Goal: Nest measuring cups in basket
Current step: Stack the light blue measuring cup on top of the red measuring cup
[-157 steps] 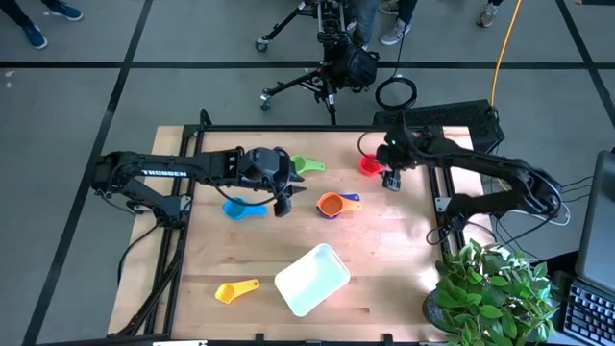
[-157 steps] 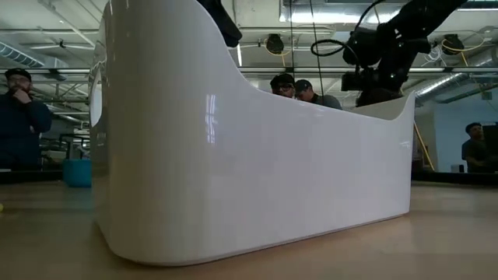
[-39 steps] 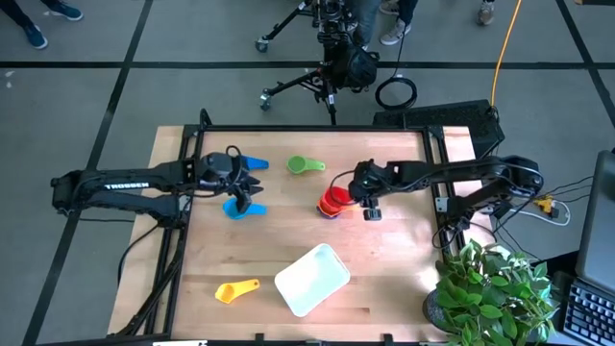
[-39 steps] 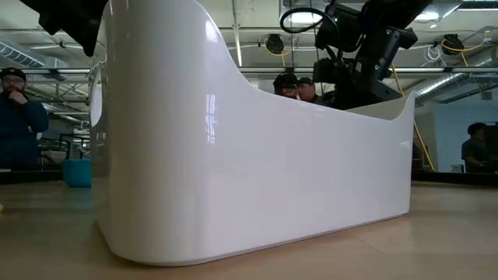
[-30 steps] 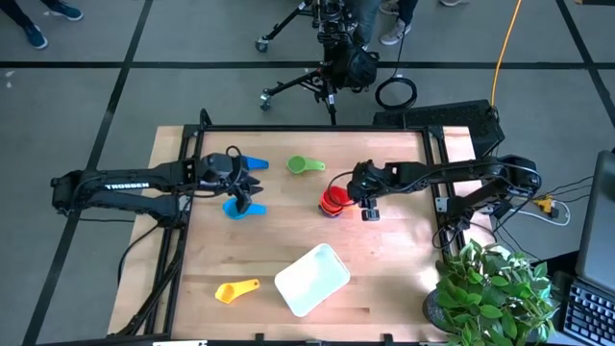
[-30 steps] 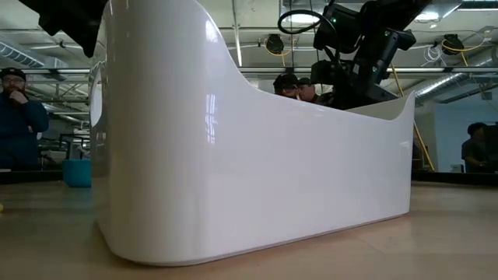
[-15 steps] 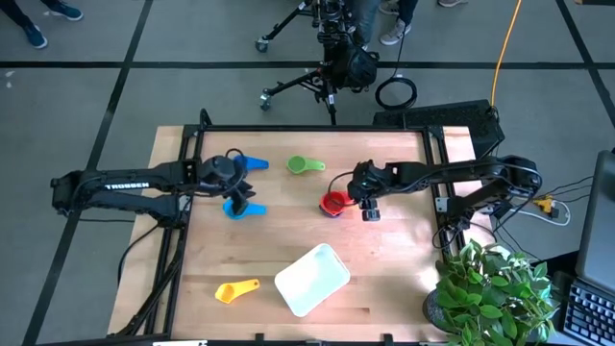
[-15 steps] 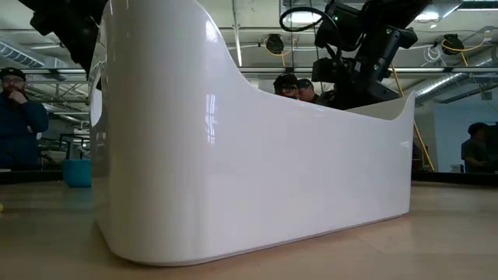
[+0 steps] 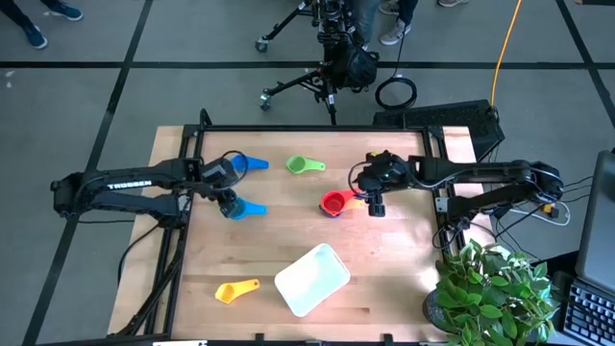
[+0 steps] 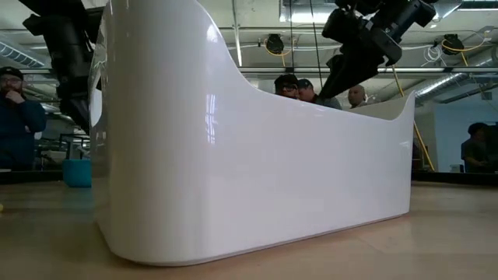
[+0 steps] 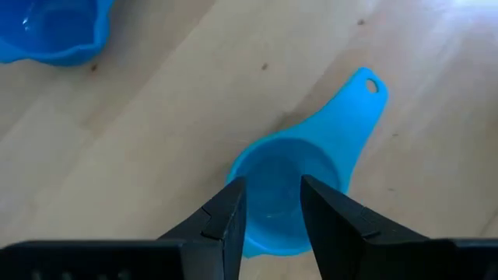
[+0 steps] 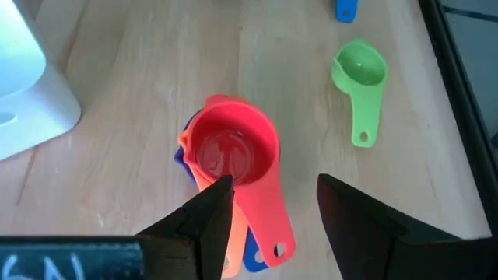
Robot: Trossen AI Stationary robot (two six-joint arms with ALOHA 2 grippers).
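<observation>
I find the basket (image 9: 311,280) empty. Three cups (image 12: 233,152) stacked at 12 o'clock beneath my parted right end effector (image 12: 267,204); left end effector (image 11: 269,211), parted, hovers above a blue cup. Four remain loose.

The red cup (image 9: 332,203) sits nested on the orange and dark blue cups at mid-bench. The green cup (image 9: 305,165) and two light blue cups (image 9: 252,163) (image 9: 246,208) lie apart; the yellow cup (image 9: 235,289) lies near the empty white basket (image 9: 311,279).

wood table (image 9: 384,288) | basket (image 9: 312,279) | yellow cup (image 9: 235,289) | green cup (image 9: 306,165) | red stack (image 9: 334,203)
</observation>
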